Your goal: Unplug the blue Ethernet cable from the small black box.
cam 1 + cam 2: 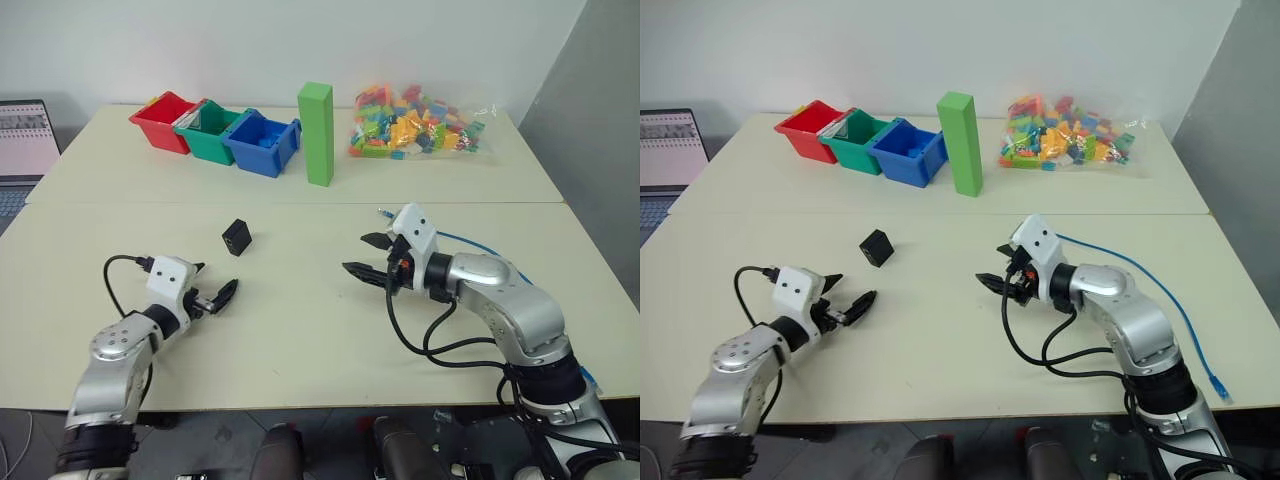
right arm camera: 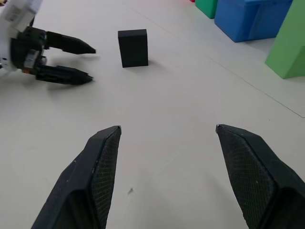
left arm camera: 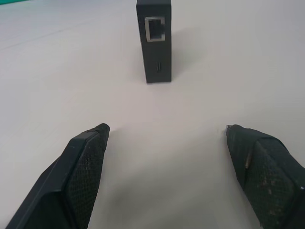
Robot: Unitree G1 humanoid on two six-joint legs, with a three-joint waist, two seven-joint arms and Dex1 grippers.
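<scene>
I saw the small black box (image 1: 236, 237) standing on edge on the tabletop (image 1: 300, 330), just ahead of my left hand (image 1: 213, 298) and apart from it. In the left wrist view its port faced that hand and was bare. The blue Ethernet cable (image 1: 1160, 290) lay on the tabletop on the far right, well apart from the box; it ran from behind my right hand (image 1: 368, 256) along the outer side of the right arm, and 1 plug lay near the tabletop's front edge.

My left hand sat low over the tabletop, pointing forward at the box, its 2 fingers (image 3: 81, 167) spread wide with nothing between them. My right hand hovered a bit higher, turned toward the left and aimed across at the box, its fingers (image 2: 102, 162) also spread and holding nothing.

Along the back stood 3 bins in a row: a red bin (image 1: 160, 122), a green bin (image 1: 208, 133) and a blue bin (image 1: 262, 144). I could not tell what lay inside them. Beside them rose a tall green block (image 1: 317, 133), and farther right lay a clear bag of coloured bricks (image 1: 415, 122).
</scene>
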